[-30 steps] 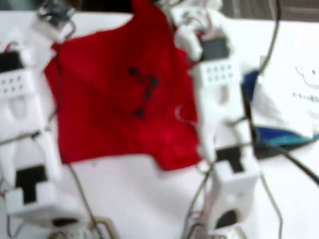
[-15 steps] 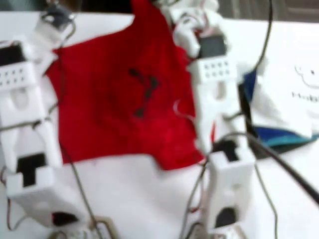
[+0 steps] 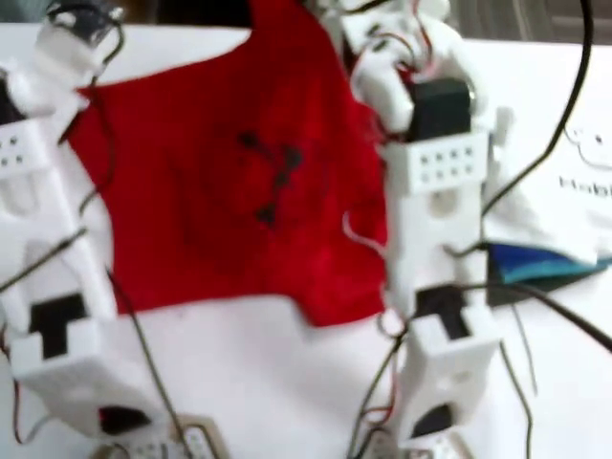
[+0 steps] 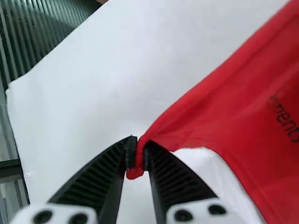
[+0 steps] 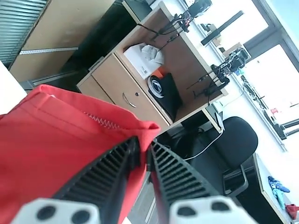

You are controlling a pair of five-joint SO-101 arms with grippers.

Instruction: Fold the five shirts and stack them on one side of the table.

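Note:
A red shirt (image 3: 220,182) with a dark print hangs stretched between the two arms, its near hem resting on the white table (image 3: 258,382). My left gripper (image 4: 136,156) is shut on one corner of the red shirt (image 4: 233,116), above the tabletop (image 4: 93,79); in the high view the left gripper (image 3: 78,27) is at the far left. My right gripper (image 5: 141,151) is shut on a stitched hem of the red shirt (image 5: 56,140), raised with the room behind it; in the high view the right gripper (image 3: 333,17) is at the far centre.
A stack of folded shirts (image 3: 564,210), white on top with blue and dark ones beneath, lies at the right side of the table. Cables (image 3: 143,363) trail over the front of the table near both arm bases.
The left arm has swung outward to the left and the right arm to the right. The red shirt is pulled wider between them.

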